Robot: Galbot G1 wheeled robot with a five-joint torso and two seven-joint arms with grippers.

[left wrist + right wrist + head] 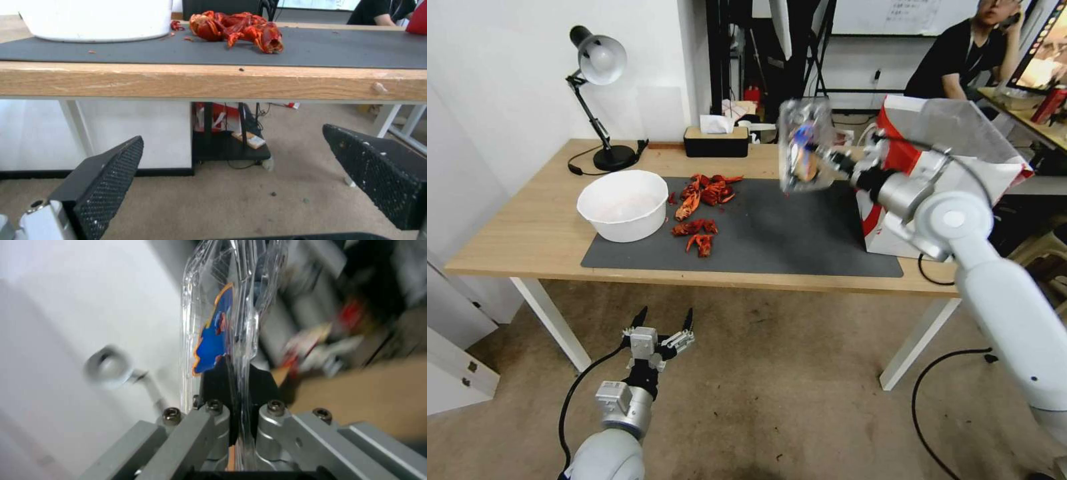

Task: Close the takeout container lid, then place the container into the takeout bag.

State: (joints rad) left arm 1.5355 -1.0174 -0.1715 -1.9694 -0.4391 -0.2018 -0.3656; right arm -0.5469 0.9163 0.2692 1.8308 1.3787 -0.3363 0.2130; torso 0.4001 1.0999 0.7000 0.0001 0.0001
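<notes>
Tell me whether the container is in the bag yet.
Not yet: the right gripper holds the container in the air, left of the bag.

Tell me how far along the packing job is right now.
The takeout container looks closed, its clear halves pressed together in the right hand, which holds it in the air above the table, beside the takeout bag. Left to do: getting it into the bag. The left hand waits open, low in front of the table.
</notes>
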